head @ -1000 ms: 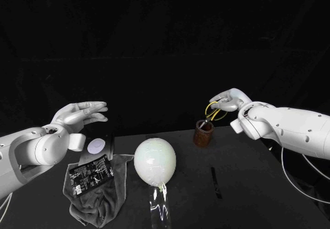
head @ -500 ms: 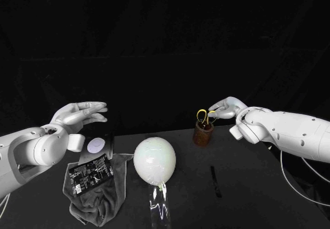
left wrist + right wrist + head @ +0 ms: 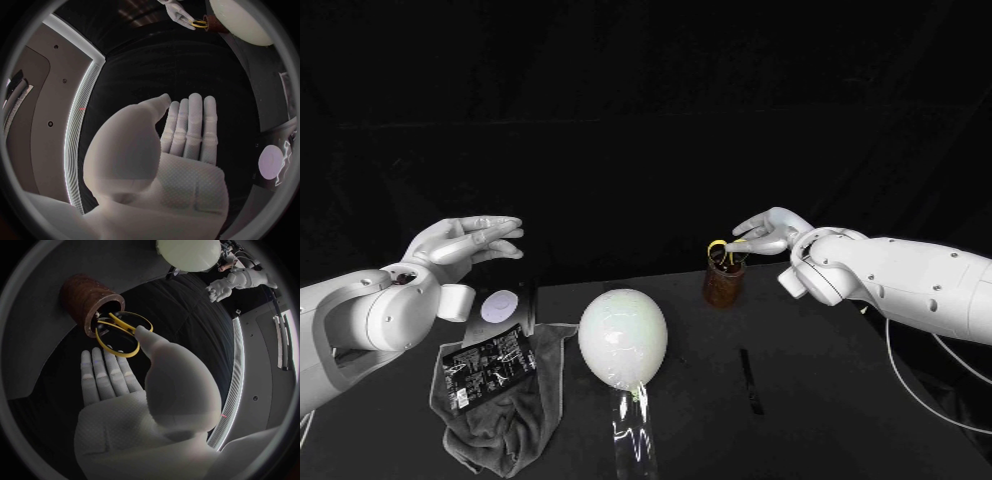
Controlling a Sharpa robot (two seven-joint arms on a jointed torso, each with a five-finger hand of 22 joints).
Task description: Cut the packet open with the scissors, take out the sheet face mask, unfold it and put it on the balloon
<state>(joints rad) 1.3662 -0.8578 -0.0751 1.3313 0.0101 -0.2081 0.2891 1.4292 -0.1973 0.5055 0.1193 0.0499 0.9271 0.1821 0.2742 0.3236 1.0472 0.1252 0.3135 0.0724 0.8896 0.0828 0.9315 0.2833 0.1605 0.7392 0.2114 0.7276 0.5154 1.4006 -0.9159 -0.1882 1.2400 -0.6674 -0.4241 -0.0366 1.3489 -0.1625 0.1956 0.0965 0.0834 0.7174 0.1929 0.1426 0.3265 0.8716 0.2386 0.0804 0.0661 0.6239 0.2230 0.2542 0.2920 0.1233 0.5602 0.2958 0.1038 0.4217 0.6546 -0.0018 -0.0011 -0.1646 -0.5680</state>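
Loosely flattened, the right hand [image 3: 759,232] touches the scissors [image 3: 720,247] handles.

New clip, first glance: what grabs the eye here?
A pale balloon stands mid-table, the brightest thing there. Behind it, on the robot's right, the right hand is at the yellow scissors standing in a brown cup. The left hand hovers open near the packet on a grey cloth.

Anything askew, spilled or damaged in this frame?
Nothing spilled or damaged. Only the grey cloth under the packet lies rumpled; the scissors stand in the brown cup, and the balloon looks intact.
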